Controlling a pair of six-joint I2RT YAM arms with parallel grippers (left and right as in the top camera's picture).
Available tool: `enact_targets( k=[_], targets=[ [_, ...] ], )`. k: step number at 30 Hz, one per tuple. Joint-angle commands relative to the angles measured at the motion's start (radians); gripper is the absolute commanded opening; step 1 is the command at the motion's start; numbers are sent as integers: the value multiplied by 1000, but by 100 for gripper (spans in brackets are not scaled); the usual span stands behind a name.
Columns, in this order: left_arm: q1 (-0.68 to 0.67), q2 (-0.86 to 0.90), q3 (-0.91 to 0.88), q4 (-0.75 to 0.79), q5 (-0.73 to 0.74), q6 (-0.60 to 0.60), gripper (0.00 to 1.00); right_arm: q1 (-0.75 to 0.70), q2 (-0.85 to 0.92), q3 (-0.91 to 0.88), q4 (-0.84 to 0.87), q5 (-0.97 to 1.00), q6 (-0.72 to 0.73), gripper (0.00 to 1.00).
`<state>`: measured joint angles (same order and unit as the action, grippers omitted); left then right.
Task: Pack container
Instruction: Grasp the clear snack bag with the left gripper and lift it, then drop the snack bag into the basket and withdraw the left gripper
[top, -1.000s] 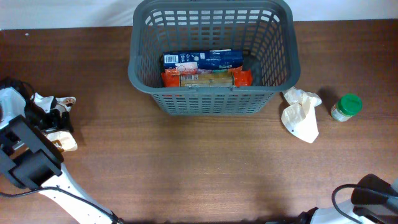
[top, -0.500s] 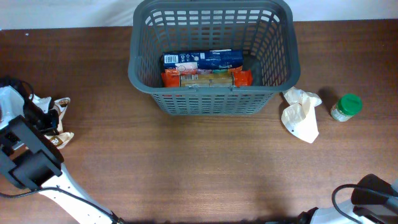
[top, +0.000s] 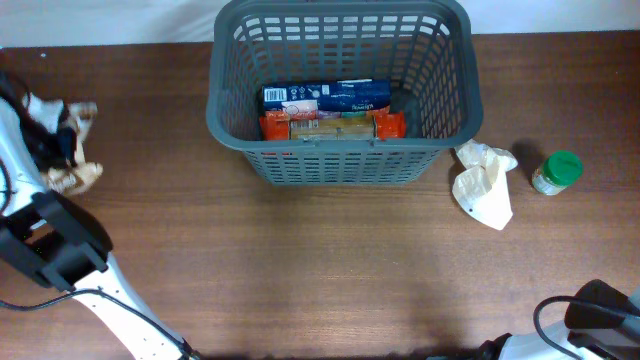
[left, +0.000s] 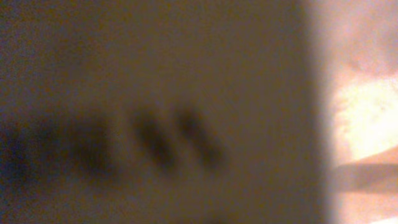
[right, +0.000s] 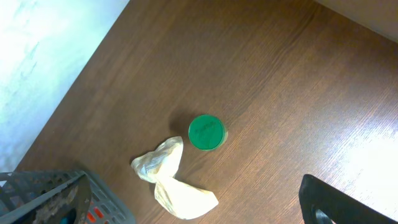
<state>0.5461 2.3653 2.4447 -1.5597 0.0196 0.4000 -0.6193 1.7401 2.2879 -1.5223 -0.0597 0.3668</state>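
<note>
**Container (top: 345, 165) sits well away from the left claw (top: 52, 140)**

So the container is at the back middle of the table (top: 300, 270), with a blue box (top: 325, 97) and orange packs (top: 275, 126) inside. The left claw is way over by the left edge, well apart from it, and looks pinched on a crumpled pale packet (top: 76, 176). That arm reaches up from the near-left corner, and its wrist cam is pure blur. Only a dark sliver of the right claw (right: 326, 202) shows, but it's spread wide open. Its cam looks down on a green-lid jar (right: 206, 132) and a crumpled wrapper (right: 171, 180) just beside the container's corner.
</note>
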Motion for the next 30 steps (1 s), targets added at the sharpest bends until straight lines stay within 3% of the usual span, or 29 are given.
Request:
enact_targets(
  k=[1,6,12,14,18,25,30],
  targets=[
    [-97,-129,228,5,30,5,1,-3,9,9,0,12,8,99],
    [-338,-214,532,82,18,233,2,-3,9,8,0,13,8,99],
    [-626,-237,622,193,19,587,2,-3,9,9,0,13,8,99],
    [-696,-236,605,230,23,627,1,-3,9,9,0,13,8,99],
    [-830,-233,495,268,104,718,2,-3,9,9,0,13,8,99],
    [-982,-233,143,357,214,719,2,-3,9,9,0,13,8,99],
    [-1095,-233,-181,523,247,716,2,-3,9,9,0,13,8,99]
  ],
)
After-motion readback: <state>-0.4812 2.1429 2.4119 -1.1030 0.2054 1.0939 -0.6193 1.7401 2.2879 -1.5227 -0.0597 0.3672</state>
